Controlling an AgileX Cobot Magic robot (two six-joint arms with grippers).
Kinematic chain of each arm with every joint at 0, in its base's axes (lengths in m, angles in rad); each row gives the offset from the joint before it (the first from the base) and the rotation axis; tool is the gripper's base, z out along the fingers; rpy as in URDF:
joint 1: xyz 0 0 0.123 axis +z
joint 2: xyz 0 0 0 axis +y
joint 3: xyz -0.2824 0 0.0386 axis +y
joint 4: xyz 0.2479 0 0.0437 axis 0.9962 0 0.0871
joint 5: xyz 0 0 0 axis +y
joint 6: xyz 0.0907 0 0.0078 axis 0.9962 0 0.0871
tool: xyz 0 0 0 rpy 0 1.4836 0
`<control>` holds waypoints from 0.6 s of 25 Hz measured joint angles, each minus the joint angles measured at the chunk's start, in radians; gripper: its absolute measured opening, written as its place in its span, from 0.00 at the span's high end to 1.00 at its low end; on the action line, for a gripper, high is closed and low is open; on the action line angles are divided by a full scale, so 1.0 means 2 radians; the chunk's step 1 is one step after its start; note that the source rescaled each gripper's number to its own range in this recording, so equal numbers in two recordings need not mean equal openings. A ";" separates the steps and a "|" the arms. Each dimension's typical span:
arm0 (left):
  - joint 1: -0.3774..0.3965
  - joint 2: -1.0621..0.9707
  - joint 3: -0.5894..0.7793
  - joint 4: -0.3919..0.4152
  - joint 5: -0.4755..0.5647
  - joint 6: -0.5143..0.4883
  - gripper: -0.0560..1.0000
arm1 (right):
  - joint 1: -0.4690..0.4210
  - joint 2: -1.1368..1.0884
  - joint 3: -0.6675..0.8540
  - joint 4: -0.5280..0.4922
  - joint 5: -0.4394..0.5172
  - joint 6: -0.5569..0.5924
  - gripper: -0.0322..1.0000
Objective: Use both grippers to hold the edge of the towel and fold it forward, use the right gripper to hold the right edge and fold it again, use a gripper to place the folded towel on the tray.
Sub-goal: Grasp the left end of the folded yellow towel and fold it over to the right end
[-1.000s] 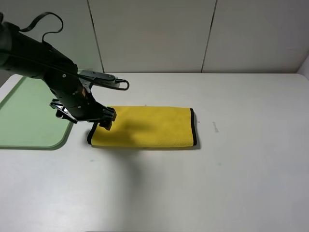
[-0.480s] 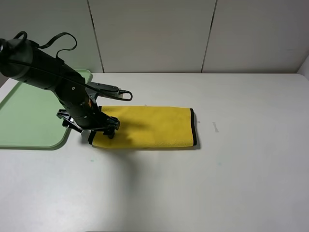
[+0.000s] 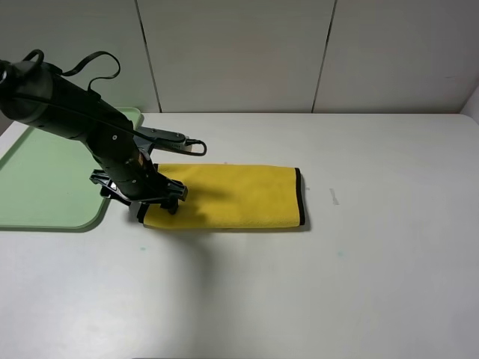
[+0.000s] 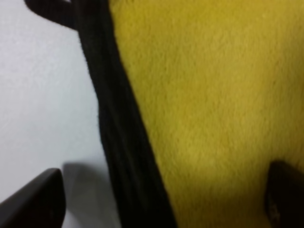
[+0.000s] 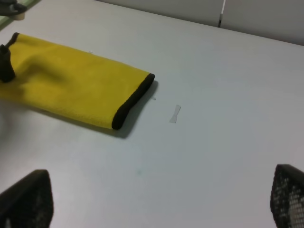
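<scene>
Your white table (image 3: 374,284), grey wall panels (image 3: 239,52) behind, carries one yellow towel (image 3: 239,196) and one green tray (image 3: 45,179); left gripper (image 3: 157,203) and right gripper (image 5: 156,199) both gape wide.

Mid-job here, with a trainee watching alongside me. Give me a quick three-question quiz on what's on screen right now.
1. True or false: the towel lies on the tray.
2. In the high view, where on the towel is the left gripper? A) its left end B) its right end C) its middle
3. Fill in: the right gripper is ____ and clear of the towel.
Key: 1 false; 2 A; 3 open.
</scene>
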 joint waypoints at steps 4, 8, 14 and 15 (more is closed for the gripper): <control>0.000 0.005 -0.001 0.000 -0.013 0.000 0.17 | 0.000 0.000 0.000 0.000 0.000 0.000 0.00; 0.000 0.013 -0.003 -0.002 -0.026 0.000 0.18 | 0.000 0.000 0.000 0.000 0.000 0.000 0.00; -0.002 0.024 -0.006 -0.006 -0.045 0.000 0.37 | 0.000 0.000 0.000 0.000 0.000 0.000 0.00; -0.002 0.026 -0.006 -0.006 -0.051 0.000 0.44 | 0.000 0.000 0.000 0.000 0.000 0.000 0.00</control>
